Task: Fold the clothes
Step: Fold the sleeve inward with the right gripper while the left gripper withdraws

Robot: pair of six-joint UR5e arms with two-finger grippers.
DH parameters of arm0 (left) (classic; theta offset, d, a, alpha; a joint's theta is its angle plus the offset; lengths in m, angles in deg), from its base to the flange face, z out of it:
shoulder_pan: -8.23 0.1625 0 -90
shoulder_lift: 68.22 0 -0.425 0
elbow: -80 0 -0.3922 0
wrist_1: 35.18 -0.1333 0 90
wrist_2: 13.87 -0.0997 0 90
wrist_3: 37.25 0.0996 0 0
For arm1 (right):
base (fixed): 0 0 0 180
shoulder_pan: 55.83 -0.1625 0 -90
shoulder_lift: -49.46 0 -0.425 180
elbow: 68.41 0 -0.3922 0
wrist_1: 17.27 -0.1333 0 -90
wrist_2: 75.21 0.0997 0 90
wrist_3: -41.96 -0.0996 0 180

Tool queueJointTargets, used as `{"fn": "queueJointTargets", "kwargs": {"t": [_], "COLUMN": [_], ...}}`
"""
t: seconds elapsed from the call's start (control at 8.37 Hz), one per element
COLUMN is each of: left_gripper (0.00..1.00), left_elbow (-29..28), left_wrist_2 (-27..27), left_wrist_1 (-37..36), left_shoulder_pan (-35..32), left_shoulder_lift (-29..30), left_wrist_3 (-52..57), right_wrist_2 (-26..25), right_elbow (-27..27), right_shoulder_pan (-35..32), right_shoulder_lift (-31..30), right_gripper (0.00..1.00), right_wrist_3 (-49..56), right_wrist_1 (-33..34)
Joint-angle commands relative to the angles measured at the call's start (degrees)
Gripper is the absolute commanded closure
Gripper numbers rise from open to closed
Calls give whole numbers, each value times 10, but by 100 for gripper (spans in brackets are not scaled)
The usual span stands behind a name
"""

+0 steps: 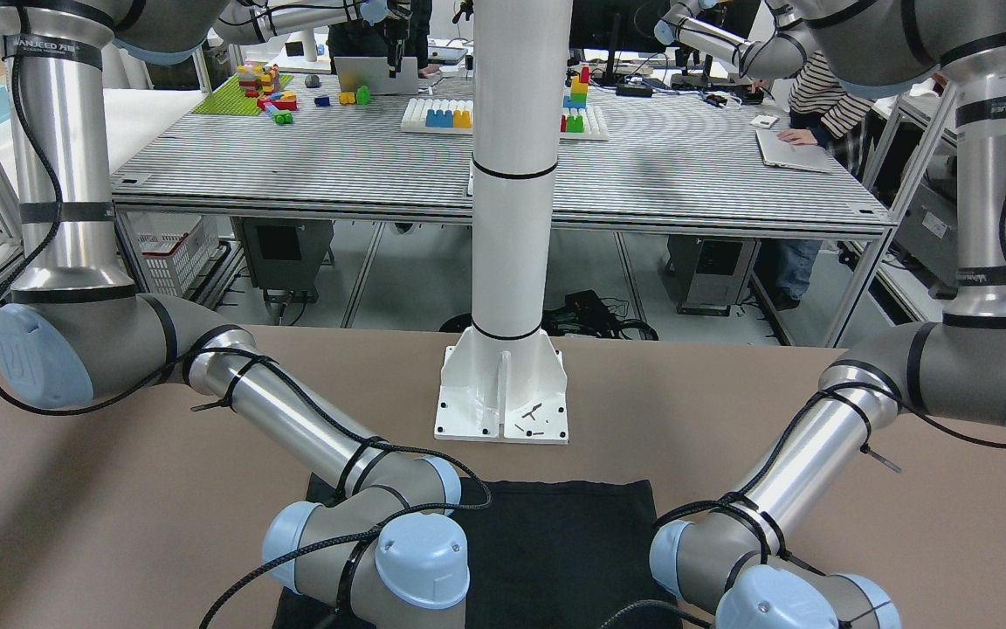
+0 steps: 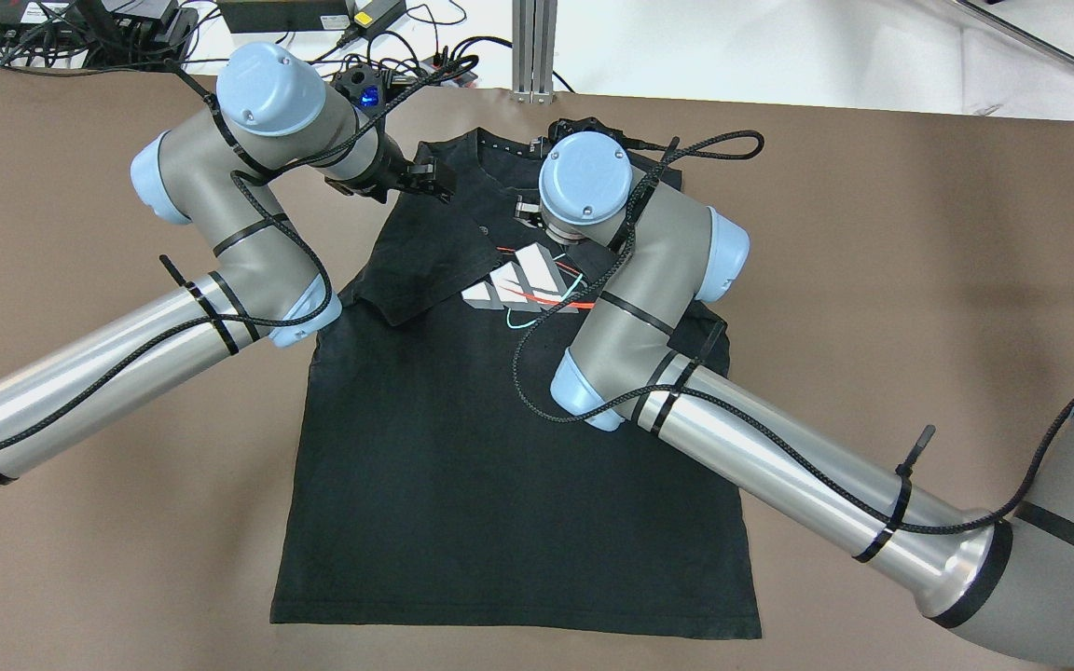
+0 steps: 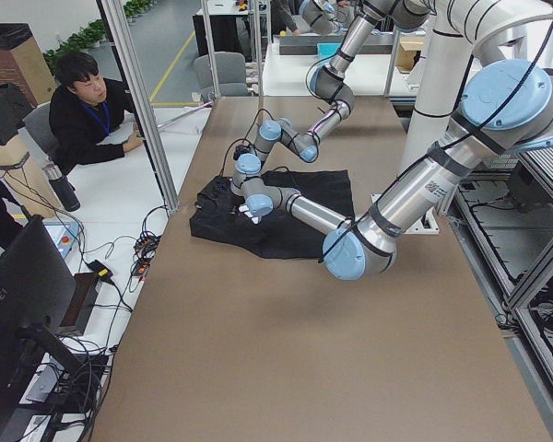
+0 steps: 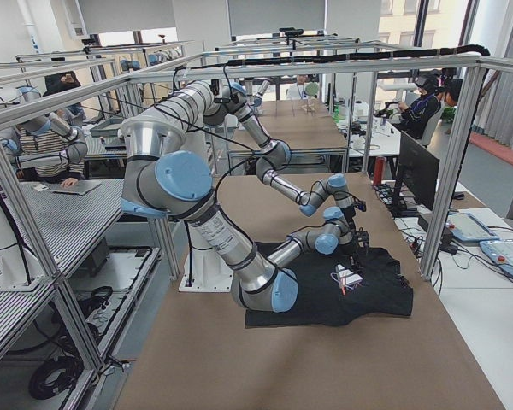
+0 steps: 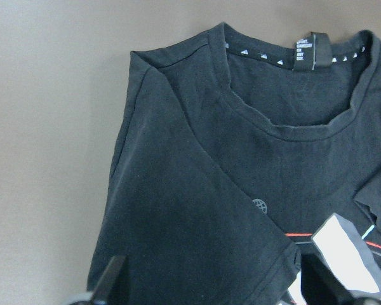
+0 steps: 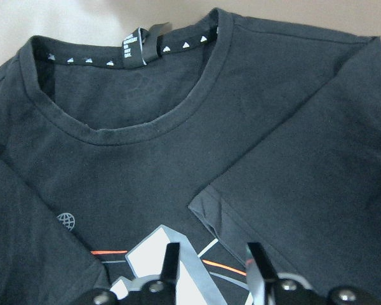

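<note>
The clothes are one black T-shirt [image 2: 500, 466] lying flat on the brown table, collar at the far side, with a white, red and teal chest print [image 2: 528, 280]. Both sleeves are folded in over the chest. My left gripper [image 2: 430, 180] hovers over the left shoulder by the collar; in the left wrist view [image 5: 214, 283] its fingers stand wide apart and empty above the folded sleeve [image 5: 178, 190]. My right gripper [image 6: 213, 260] is open and empty above the print, near the folded right sleeve [image 6: 305, 171]. From overhead my right wrist hides it.
The white pillar base [image 1: 503, 393] stands on the table beyond the shirt's hem. An aluminium post [image 2: 537, 47] and cables [image 2: 285, 14] lie past the far table edge. A seated person [image 3: 92, 120] is beside the table. Bare brown table [image 2: 873, 280] surrounds the shirt.
</note>
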Motion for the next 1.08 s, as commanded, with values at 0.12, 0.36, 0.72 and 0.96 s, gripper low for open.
{"fn": "queueJointTargets", "kwargs": {"t": [0.12, 0.36, 0.72, 0.96], "left_gripper": [5, 5, 5, 5], "left_elbow": [76, 195, 376, 487], "left_wrist_2": [-6, -34, -109, -194], "left_wrist_1": [-5, -4, 0, 1], "left_shoulder_pan": [8, 42, 129, 232], "left_shoulder_lift": [-28, -110, -269, -370], "left_wrist_3": [-76, -148, -267, -350], "right_wrist_2": [33, 46, 36, -51], "right_elbow": [-165, -302, -463, -547], "right_shoulder_pan": [-1, 17, 103, 194], "right_shoulder_lift": [-124, -229, -364, -424], "right_gripper": [6, 7, 8, 8], "right_wrist_3": [37, -50, -204, -292], "right_wrist_1": [7, 14, 3, 2]}}
